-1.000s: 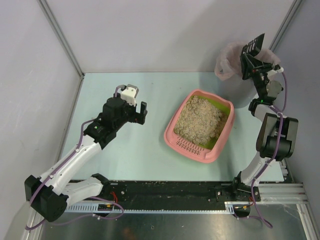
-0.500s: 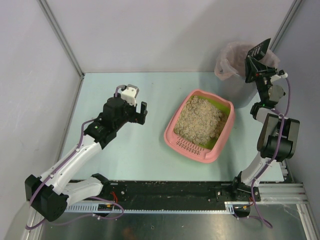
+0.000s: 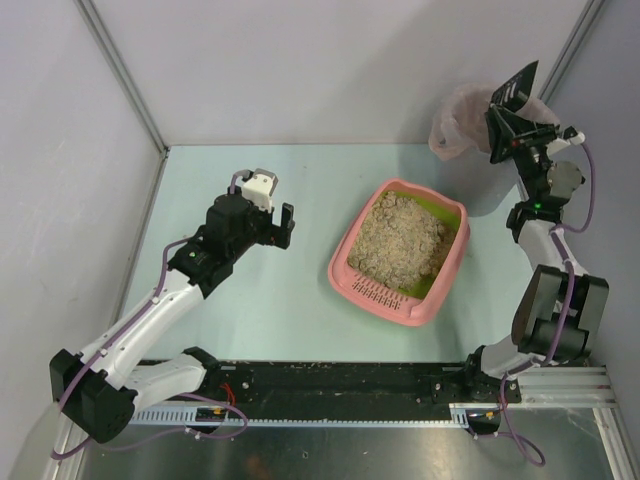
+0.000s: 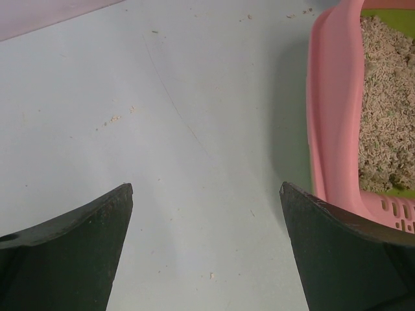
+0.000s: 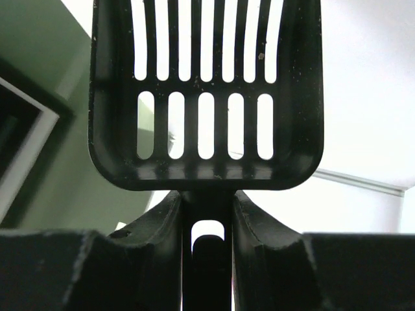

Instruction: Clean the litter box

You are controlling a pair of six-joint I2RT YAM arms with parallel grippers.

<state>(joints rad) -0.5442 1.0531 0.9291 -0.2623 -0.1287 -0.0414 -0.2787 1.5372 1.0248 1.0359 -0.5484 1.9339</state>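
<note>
The pink litter box [image 3: 437, 296] sits mid-table, its green lining showing at the far end and beige litter [image 3: 401, 243] filling it. In the left wrist view its pink side wall [image 4: 329, 110] rises at the right. My left gripper [image 3: 278, 226] hovers over the table left of the box, open and empty, its dark fingers [image 4: 78, 253] wide apart. My right gripper [image 3: 512, 138] is raised at the back right, over the bagged grey bucket [image 3: 462, 123], shut on the handle of a black slotted scoop [image 5: 206, 97]. The scoop [image 3: 511, 92] points up and its slots show no litter.
Grey walls enclose the table at the back, left and right. A few litter crumbs [image 4: 115, 118] lie on the pale green tabletop left of the box. A black rail [image 3: 330, 380] runs along the near edge between the arm bases.
The right arm has swung the scoop a little farther right and up above the bucket, and its elbow has moved toward the right wall. The left arm has not moved.
</note>
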